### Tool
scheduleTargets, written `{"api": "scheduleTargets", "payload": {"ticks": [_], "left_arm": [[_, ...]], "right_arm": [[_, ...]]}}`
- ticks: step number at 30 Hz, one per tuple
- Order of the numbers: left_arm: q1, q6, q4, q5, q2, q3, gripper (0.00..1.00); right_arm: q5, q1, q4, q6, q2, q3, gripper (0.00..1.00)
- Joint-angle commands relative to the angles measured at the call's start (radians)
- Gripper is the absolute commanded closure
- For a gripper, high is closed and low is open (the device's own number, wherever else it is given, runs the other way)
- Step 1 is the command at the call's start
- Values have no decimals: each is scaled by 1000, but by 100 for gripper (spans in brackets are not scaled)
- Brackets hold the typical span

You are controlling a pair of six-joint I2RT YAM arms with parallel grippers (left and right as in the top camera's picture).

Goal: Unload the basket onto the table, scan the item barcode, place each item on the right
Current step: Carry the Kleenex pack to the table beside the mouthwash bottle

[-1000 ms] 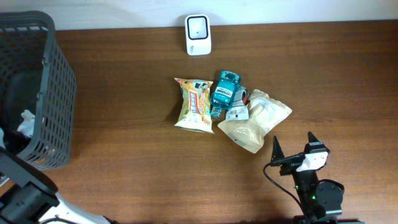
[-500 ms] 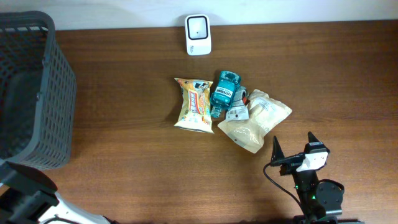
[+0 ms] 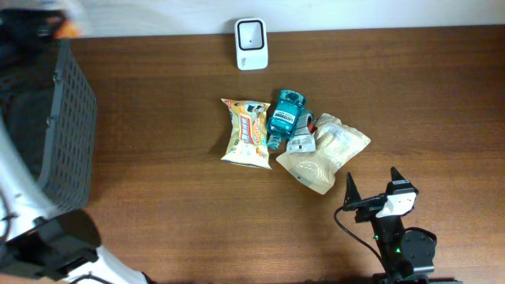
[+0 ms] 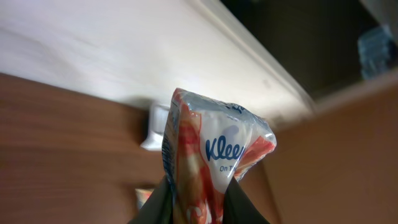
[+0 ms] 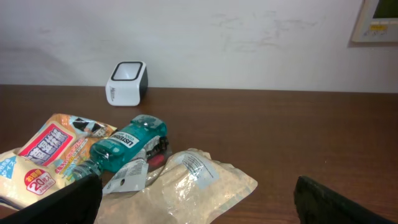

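The pack (image 4: 211, 155) is a soft, glossy plastic-wrapped packet of tissues, white with orange-red bands and blue "Klee" lettering. The left gripper (image 4: 199, 208) holds it upright, dark fingers clamped on its lower end, with the white boxy scanner (image 4: 155, 127) behind it by the wall. The left arm shows as a blur over the dark mesh basket (image 3: 71, 118). The right gripper (image 3: 372, 177) sits spread wide and empty near a beige pouch (image 3: 323, 154).

The counter (image 3: 158, 197) is smooth brown wood grain with a soft sheen, the tissue pack (image 4: 214, 155) crinkled glossy plastic film, the scanner (image 3: 251, 33) smooth white plastic, the basket (image 3: 75, 118) matt dark plastic mesh, the pouch (image 3: 323, 154) shiny beige.
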Motion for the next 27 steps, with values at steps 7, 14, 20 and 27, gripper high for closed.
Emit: {"api": "scheduleTargets", "payload": {"ticks": [7, 14, 20, 27], "left_arm": [[-587, -24, -308, -795, 0, -71, 100], [-905, -25, -108, -871, 31, -358, 100], [-1044, -24, 164, -997, 105, -530, 96], [-1071, -24, 235, -1125, 186, -545, 26]], "right_arm": [[12, -5, 0, 4, -7, -9, 2], [12, -5, 0, 4, -7, -9, 2], [12, -5, 0, 4, -7, -9, 2], [12, -5, 0, 4, -7, -9, 2]]}}
